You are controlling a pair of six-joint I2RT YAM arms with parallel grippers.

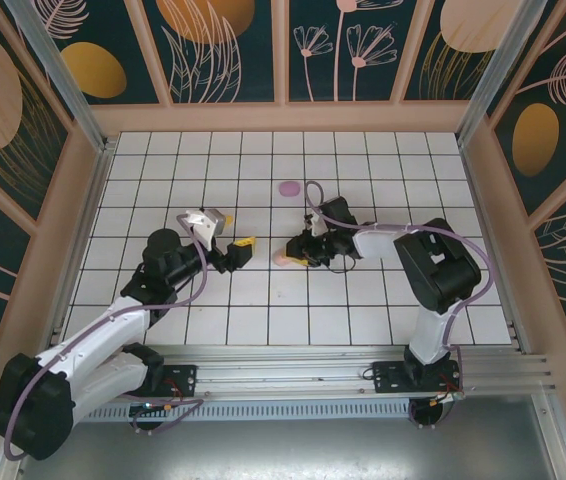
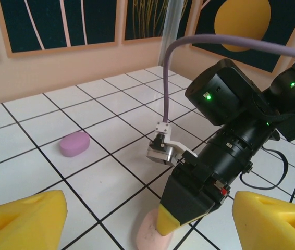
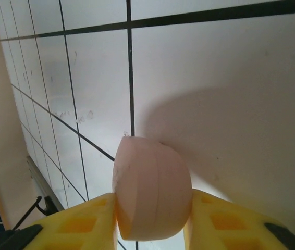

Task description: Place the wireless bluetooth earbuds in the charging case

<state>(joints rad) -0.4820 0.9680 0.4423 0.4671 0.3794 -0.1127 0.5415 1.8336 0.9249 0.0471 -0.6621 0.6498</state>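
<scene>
Starting at the left, the left arm [image 1: 113, 330] reaches from its base at the near edge toward the middle of the white tiled worktop [image 1: 393, 165]. The left pincer [image 1: 241, 250] is released: in the left wrist view its two yellow fingers [image 2: 25, 221] stand wide apart, with free space between them. Just to the right of it, near the middle of the worktop, is the pale pink charging case [image 3: 152, 195], closed, with a thin seam running around its shell. It is turned on its edge, low at the tiles, and the right pincer [image 1: 291, 256] is grasping it: the right wrist view shows one yellow pad against each side of the shell. Farther away, on a tile toward the far wall and well apart from the pink one, lies a light purple case [image 1: 290, 187], flat and also closed. At the right, the right arm [image 1: 433, 265] bends back from the pink case to its base at the near edge.
</scene>
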